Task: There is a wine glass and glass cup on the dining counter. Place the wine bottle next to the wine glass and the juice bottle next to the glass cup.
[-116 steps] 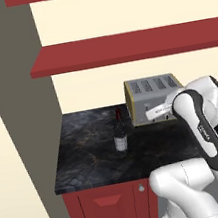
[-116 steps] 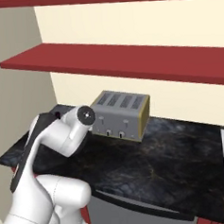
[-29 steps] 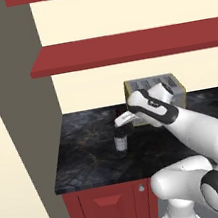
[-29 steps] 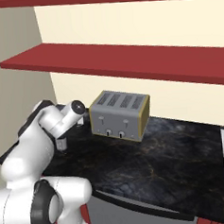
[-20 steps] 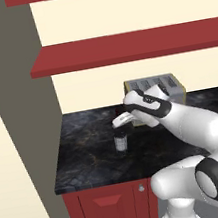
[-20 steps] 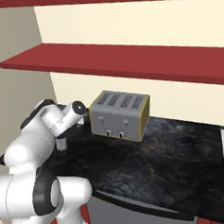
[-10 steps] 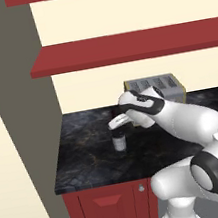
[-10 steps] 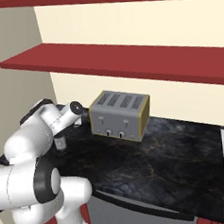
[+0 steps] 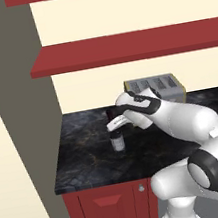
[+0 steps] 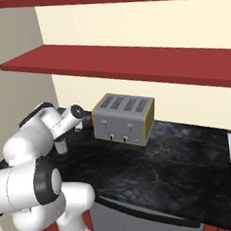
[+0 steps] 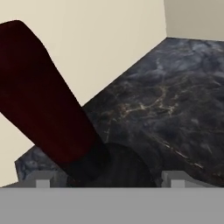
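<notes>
1. On the narrow black marbled worktop (image 9: 88, 150) stands the small dark wine bottle with its pale label (image 9: 117, 141), upright, left of the silver four-slot toaster (image 10: 123, 118).
2. Over the last second the white arm's gripper (image 9: 115, 125) has nudged the bottle slightly left, at the body below its dark red neck (image 11: 39, 100).
3. Whether its jaws have closed, I cannot tell; lifting comes next.

Dark wine bottle (image 9: 118, 141) with red neck, seemingly pale label, black marbled worktop (image 9: 88, 150)

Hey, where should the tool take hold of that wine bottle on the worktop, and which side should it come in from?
Probably the body just under the shoulder, from above. The wine bottle stands upright on the black worktop, with open counter around it. In the hand view its dark red neck rises between the tool fingertips, so one finger can pass each side of the round body.
</notes>
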